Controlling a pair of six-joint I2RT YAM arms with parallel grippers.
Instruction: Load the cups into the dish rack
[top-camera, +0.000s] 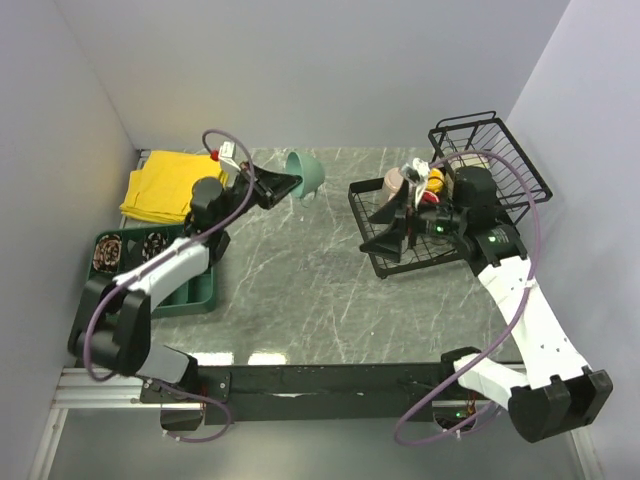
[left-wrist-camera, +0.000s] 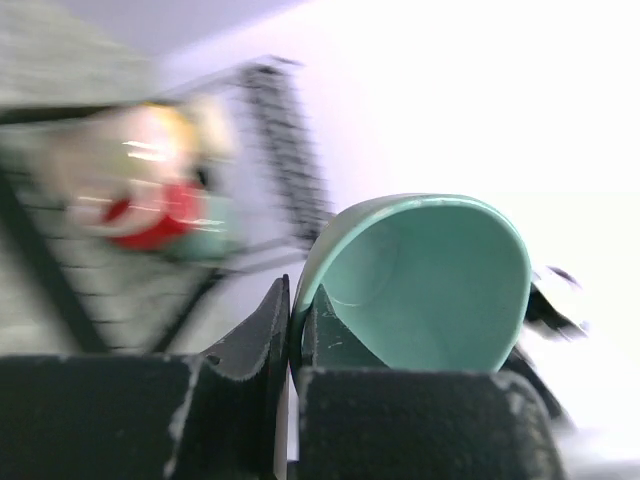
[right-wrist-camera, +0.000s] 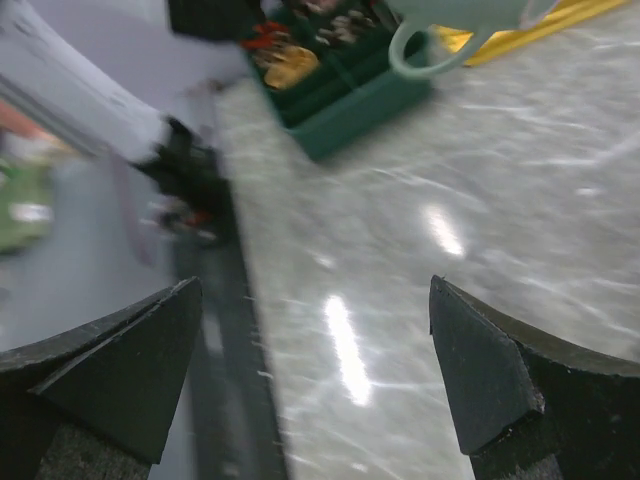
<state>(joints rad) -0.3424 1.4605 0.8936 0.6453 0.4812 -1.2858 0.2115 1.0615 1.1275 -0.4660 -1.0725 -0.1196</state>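
My left gripper (top-camera: 285, 186) is shut on the rim of a teal-green cup (top-camera: 308, 172), one finger inside and one outside. It holds the cup tilted in the air over the back middle of the table. In the left wrist view the cup (left-wrist-camera: 430, 290) fills the space past the gripper (left-wrist-camera: 295, 310). The black wire dish rack (top-camera: 385, 262) lies at the right, with a pink cup (top-camera: 397, 182) and a yellow cup (top-camera: 437, 180) in it. My right gripper (top-camera: 395, 232) hangs open over the rack's left end. The right wrist view shows that gripper (right-wrist-camera: 312, 300) with nothing between its fingers.
A green compartment tray (top-camera: 205, 295) with small items sits at the left, a yellow cloth (top-camera: 165, 185) behind it. The rack's taller wire basket (top-camera: 495, 150) stands at the back right. White walls close in on three sides.
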